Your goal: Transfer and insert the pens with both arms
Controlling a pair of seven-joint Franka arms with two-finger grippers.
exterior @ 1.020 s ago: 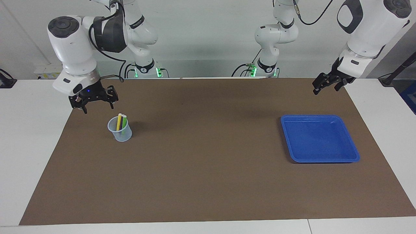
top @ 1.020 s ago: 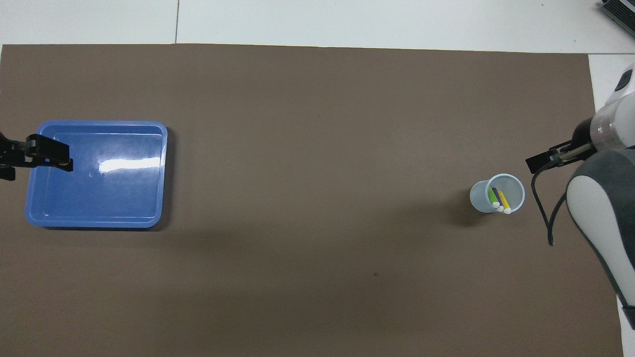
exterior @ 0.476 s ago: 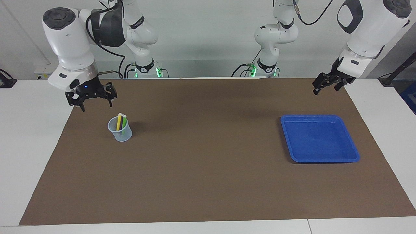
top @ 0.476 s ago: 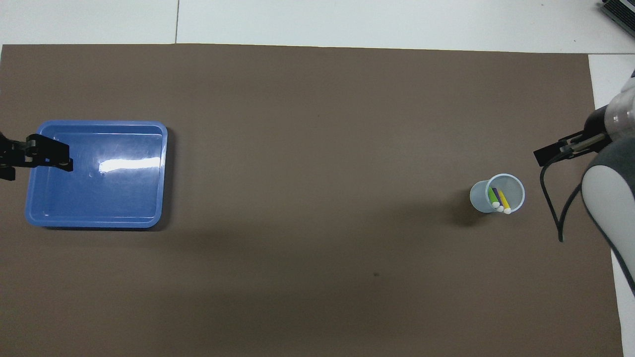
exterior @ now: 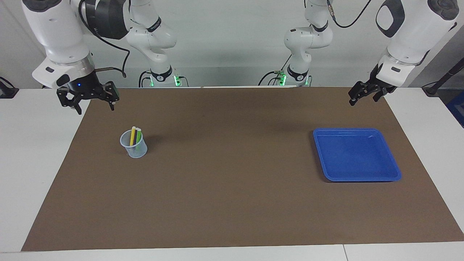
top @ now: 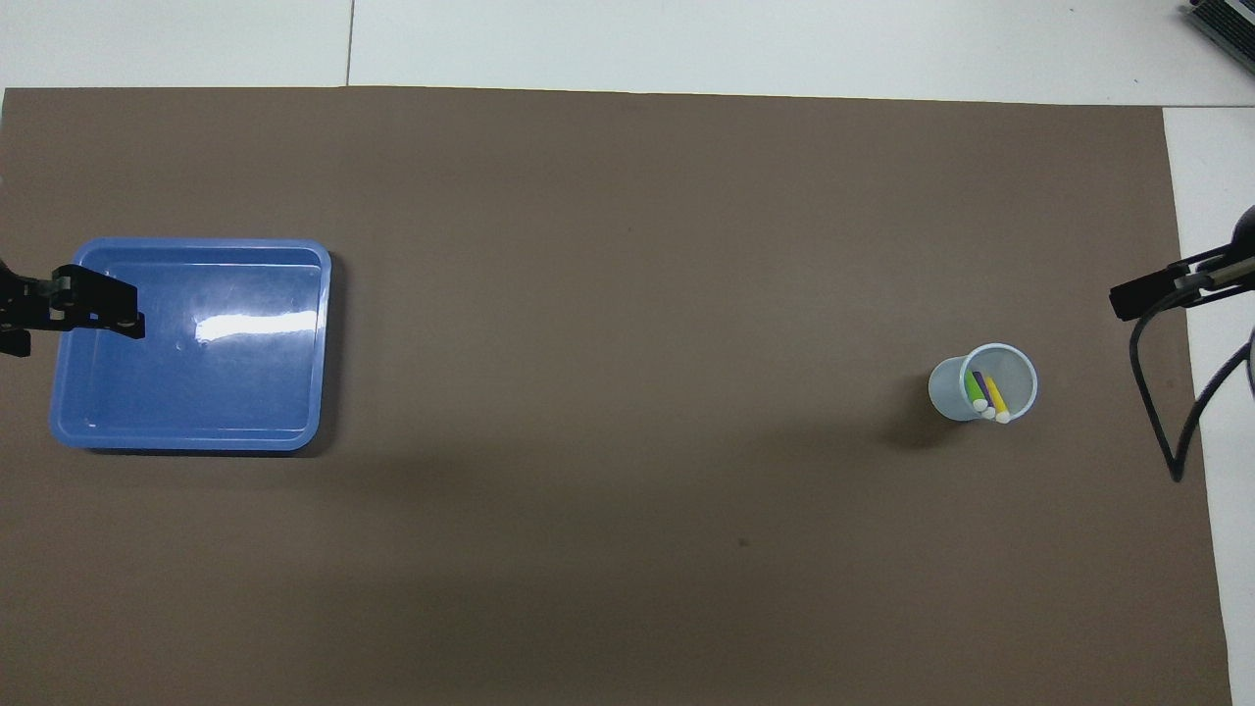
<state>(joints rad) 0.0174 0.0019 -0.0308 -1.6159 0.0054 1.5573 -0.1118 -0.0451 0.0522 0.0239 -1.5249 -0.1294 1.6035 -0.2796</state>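
I see all three pens standing together in the clear cup (exterior: 133, 144), leaning against its wall with their pale cap ends up: the yellow pen (exterior: 132, 136), the purple pen (top: 979, 383) beside it, and the green pen (top: 973, 388) on the purple one's other flank. The cup sits upright on the brown mat (exterior: 232, 203) toward the right arm's end of the table. My right gripper (exterior: 93, 105) hangs in the air over the mat's edge at that same end, well apart from the cup and not touching it; its fingers are spread wide and carry nothing, and a small blue light shows on its body. In the overhead view only a black tip of it and a loop of cable show at the frame's edge. At the left arm's end of the table the blue tray (exterior: 394, 173) lies flat on the mat with nothing that I can make out in it. My left gripper (exterior: 356, 98) waits in the air over the mat's corner closest to the left arm's base, clear of the tray; its fingers are spread wide, with nothing between them. From overhead its black tip overlaps the tray's rim, but the facing view shows it raised well above the table. The white table (exterior: 32, 152) shows around the mat.
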